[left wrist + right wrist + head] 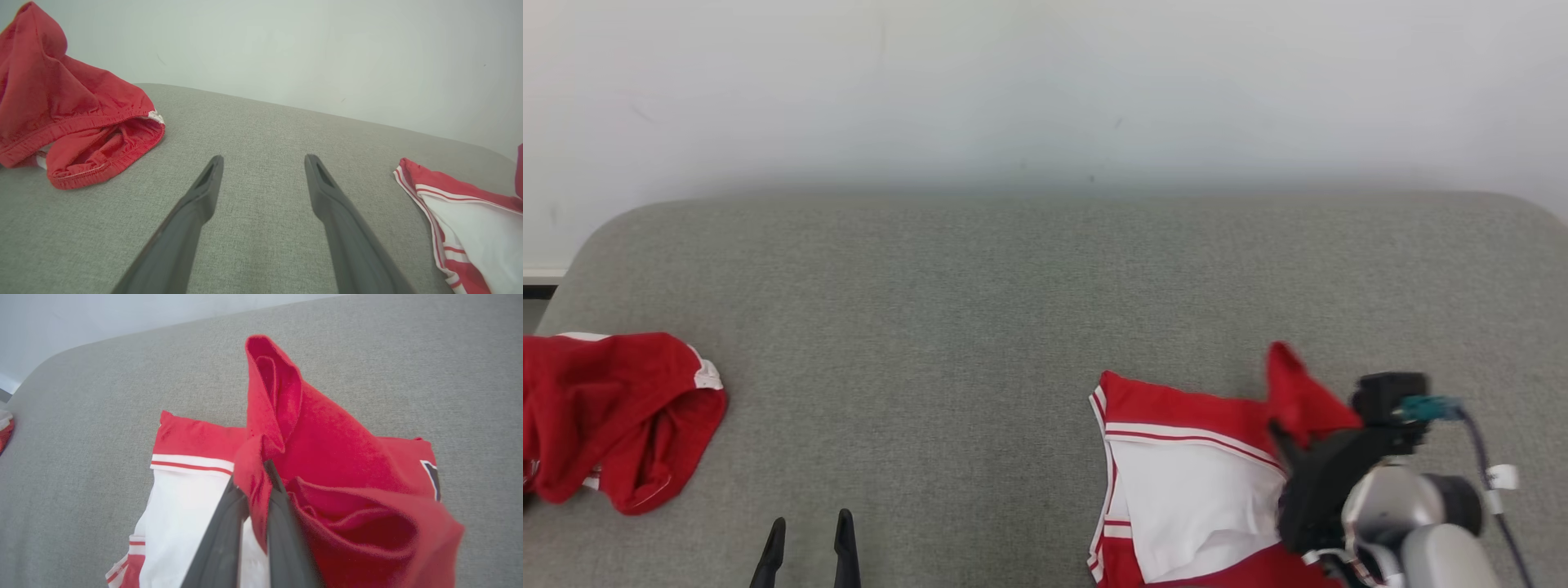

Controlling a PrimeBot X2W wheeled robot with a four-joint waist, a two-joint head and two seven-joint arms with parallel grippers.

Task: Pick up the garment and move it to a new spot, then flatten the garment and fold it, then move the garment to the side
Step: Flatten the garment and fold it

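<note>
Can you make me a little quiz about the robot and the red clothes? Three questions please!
1. True or false: the left gripper is holding cloth.
2. The right gripper pinches: A) a red fold of the red-and-white garment; B) a sock; C) nothing.
3. In the head view, the crumpled red cloth lies at which end of the grey surface?
Key: 1 false; 2 A; 3 left.
</note>
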